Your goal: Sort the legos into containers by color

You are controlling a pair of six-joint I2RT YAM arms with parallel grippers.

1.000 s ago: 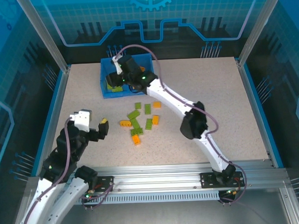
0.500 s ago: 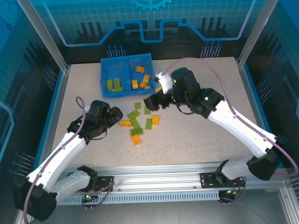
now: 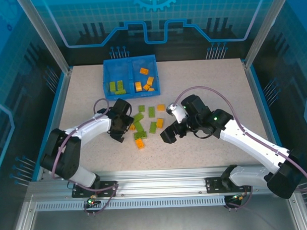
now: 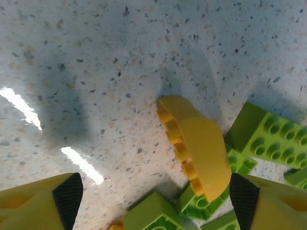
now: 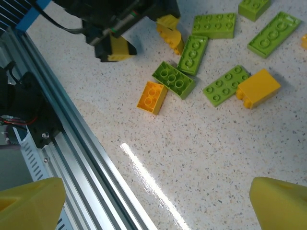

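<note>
The blue tray (image 3: pixel 105 79) stands at the back, green legos (image 3: pixel 116 87) in its left compartment and orange ones (image 3: pixel 145 81) in its right. Loose green and orange legos (image 3: pixel 152 126) lie mid-table. My left gripper (image 3: pixel 124 127) is down at the pile's left edge, open. A curved orange brick (image 4: pixel 199 143) lies on its side between the fingers (image 4: pixel 67 196), close to the right pad, with green bricks (image 4: pixel 271 136) beside it. My right gripper (image 3: pixel 169 132) hovers open just right of the pile. In the right wrist view the right gripper (image 5: pixel 156 211) hangs over bare table.
In the right wrist view several bricks lie ahead: an orange one (image 5: pixel 152 97), a green one (image 5: pixel 173 79), another orange (image 5: pixel 258 88). The aluminium front rail (image 5: pixel 72 143) runs close on the left. The right half of the table (image 3: pixel 228 87) is bare.
My right arm left the tray's left compartment, came back to the pile's right side and opened wide. My left arm reached in from the near left to the orange brick, its jaws narrowing slightly.
</note>
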